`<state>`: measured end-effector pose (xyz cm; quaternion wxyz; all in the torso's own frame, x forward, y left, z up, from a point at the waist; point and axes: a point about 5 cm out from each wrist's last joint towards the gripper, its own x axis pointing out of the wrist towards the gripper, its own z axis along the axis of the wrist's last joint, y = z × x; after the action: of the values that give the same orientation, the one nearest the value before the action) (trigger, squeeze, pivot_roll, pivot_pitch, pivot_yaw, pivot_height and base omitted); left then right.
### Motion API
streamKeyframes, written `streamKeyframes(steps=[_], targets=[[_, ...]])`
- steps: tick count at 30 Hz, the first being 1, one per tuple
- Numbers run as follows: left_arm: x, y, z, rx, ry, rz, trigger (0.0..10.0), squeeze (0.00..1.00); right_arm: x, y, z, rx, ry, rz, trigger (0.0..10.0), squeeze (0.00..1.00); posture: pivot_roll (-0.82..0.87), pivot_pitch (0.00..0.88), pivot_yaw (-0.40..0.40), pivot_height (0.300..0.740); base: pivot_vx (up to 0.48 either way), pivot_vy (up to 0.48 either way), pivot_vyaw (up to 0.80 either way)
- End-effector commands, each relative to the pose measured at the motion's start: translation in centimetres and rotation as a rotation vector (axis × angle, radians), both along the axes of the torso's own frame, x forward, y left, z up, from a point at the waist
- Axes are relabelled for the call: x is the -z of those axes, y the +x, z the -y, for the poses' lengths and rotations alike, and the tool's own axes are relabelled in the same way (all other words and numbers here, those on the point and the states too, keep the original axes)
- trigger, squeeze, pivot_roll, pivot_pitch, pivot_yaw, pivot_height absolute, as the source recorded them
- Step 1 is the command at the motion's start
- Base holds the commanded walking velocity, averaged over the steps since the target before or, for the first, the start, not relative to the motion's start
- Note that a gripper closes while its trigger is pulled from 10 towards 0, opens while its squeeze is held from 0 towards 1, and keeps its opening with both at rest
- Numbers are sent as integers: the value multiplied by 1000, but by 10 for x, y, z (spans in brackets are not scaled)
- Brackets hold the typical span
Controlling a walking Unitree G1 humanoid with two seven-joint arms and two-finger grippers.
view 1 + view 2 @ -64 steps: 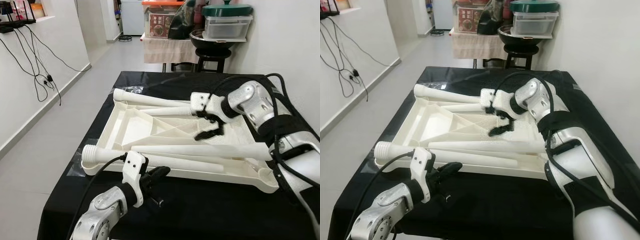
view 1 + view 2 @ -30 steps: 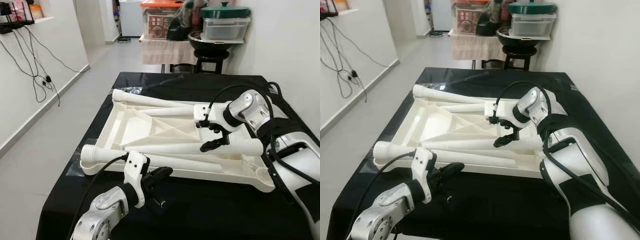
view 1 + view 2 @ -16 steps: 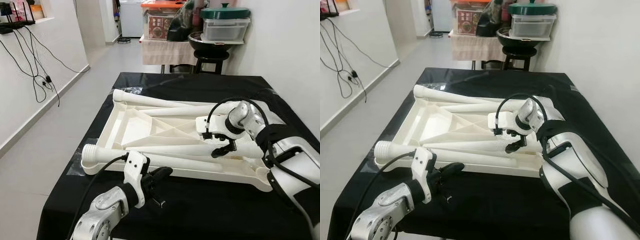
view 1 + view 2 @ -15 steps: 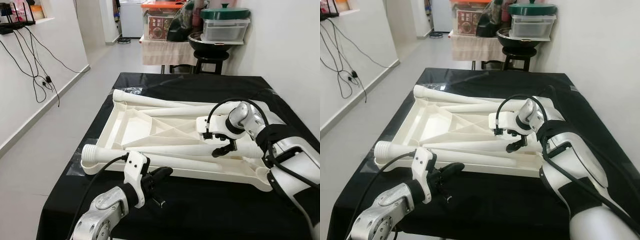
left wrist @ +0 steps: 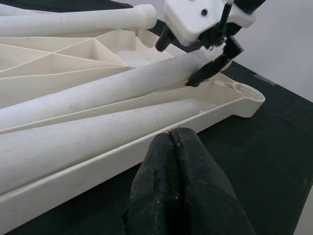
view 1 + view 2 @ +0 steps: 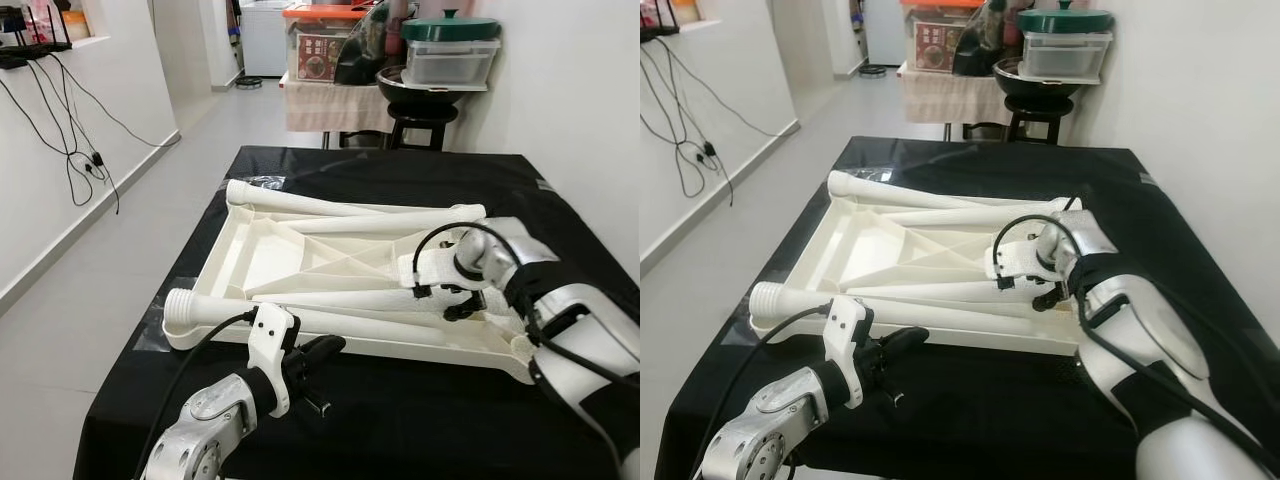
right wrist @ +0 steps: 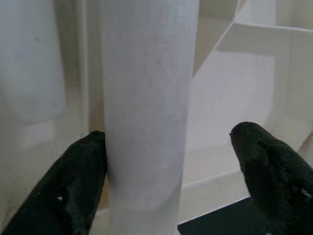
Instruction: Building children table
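An upside-down white plastic tabletop (image 6: 236,262) lies on a black-covered table. Several white legs lie in it: one along the far rim (image 6: 300,203), one beside it (image 6: 390,222), a middle leg (image 6: 340,298), and a front leg with a threaded end (image 6: 182,305). My right gripper (image 6: 458,303) is open and straddles the middle leg (image 7: 146,98) near the tabletop's near right corner. One finger (image 7: 78,181) touches the leg; the other finger (image 7: 274,166) stands apart from it. My left gripper (image 5: 169,134) is shut and empty, just in front of the tabletop's near rim (image 5: 98,171).
The black cloth (image 6: 420,420) has bare room in front of and to the right of the tabletop. A white wall runs close on the right. At the back stand a stool and a shelf with pots and boxes (image 6: 440,60). Open floor (image 6: 90,290) and dangling cables are on the left.
My right gripper has moved right and toward me along the middle leg, dropping lower around it near the tabletop's corner. The left arm has stayed still.
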<state>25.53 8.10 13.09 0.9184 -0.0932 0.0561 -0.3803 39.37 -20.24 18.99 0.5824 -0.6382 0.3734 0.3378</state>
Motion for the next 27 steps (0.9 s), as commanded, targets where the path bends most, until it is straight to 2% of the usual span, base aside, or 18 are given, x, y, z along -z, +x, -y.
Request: streamKeyframes(steps=[1,10,15,17,19,20,21,22,23,26,27], targets=[[-1,-1,1,4,0,0,10000,0,15,-4,3,7,-31,-28,0,0,-81,0,-55,740,0,0,0],[-1,0,-1,-1,-5,0,10000,0,20,-7,2,-16,-48,-76,0,0,-86,0,-59,740,0,0,0],[-1,1,-1,1,-7,0,10000,0,22,-8,3,-20,-31,-62,0,0,-90,0,-56,740,0,0,0],[-1,1,-1,0,-6,3,10000,0,20,-6,2,-7,5,-36,0,0,-87,0,-54,740,0,0,0],[-4,2,-3,-6,-6,18,10000,0,9,0,0,39,110,59,0,0,-86,0,-50,740,0,0,0],[-4,2,-3,-6,-6,18,10000,0,9,0,0,39,110,59,0,0,-86,0,-50,740,0,0,0],[-9,7,-8,-26,-4,45,10000,0,-10,8,1,107,226,198,0,0,-87,0,-46,740,0,0,0],[-9,7,-8,-26,-4,45,10000,0,-10,8,1,107,226,198,0,0,-87,0,-46,740,0,0,0],[-13,10,-12,-43,-9,56,10000,0,-19,10,3,135,285,251,0,0,-85,0,-46,740,0,0,0],[-17,14,-14,-58,-16,65,10000,0,-26,12,5,157,335,284,0,0,-84,0,-45,740,0,0,0],[-22,19,-18,-77,-23,79,10000,0,-32,12,7,179,403,308,0,0,-78,0,-41,740,0,0,0]])
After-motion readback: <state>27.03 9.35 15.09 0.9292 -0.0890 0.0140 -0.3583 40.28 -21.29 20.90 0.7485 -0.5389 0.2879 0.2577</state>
